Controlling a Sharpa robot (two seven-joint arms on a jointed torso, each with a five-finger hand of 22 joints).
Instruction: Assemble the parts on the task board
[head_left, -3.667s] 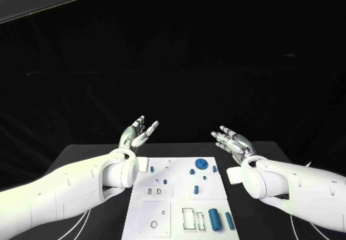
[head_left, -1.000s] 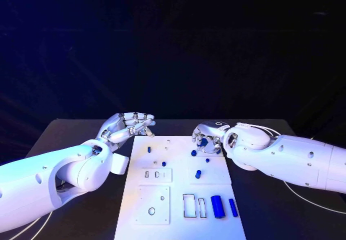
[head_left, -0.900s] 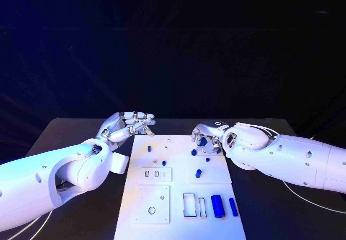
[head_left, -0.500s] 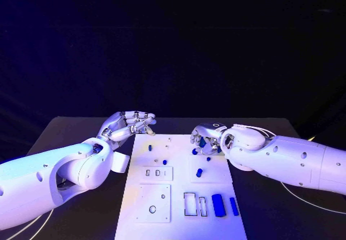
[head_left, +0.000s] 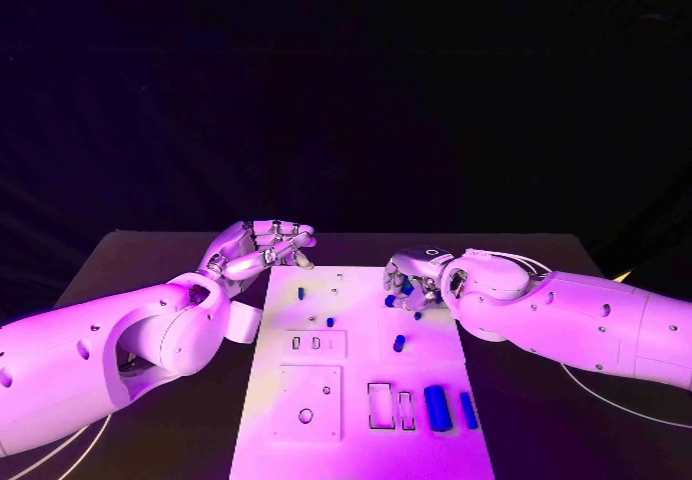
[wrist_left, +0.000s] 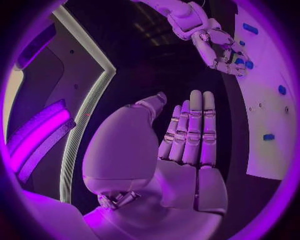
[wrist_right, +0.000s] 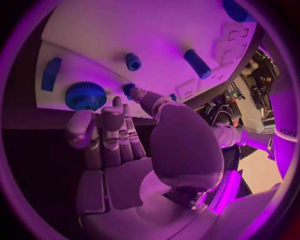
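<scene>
On my monitor the left hand (head_left: 263, 250) hangs over the black tabletop (head_left: 130, 270) just off the far left corner of the task board (head_left: 361, 400). Its fingers are curled loosely, tips near the thumb; in the left wrist view they lie straight and side by side (wrist_left: 190, 132), and I see nothing held in them.

The task board lies lengthwise down the middle of the tabletop. On its left half I note a small blue peg (head_left: 300, 293) near the far end, a second small blue peg (head_left: 329, 322) nearer, then a square plate with two slots (head_left: 312, 343), and a larger plate with a round hole (head_left: 306, 402) at the near end. Right of centre a blue peg (head_left: 398, 343) lies mid-board, and at the near right two rectangular recesses (head_left: 391, 406) sit beside a thick blue cylinder (head_left: 437, 408) and a thinner blue bar (head_left: 467, 410).

The right hand (head_left: 413, 275) is low over the far right corner of the board, fingers bent down around the blue parts there. The right wrist view shows a blue toothed wheel (wrist_right: 85, 95) just beside the fingertips (wrist_right: 115, 107), with a blue block (wrist_right: 50, 73) near it. I cannot tell whether the fingers touch or grip the wheel.
</scene>
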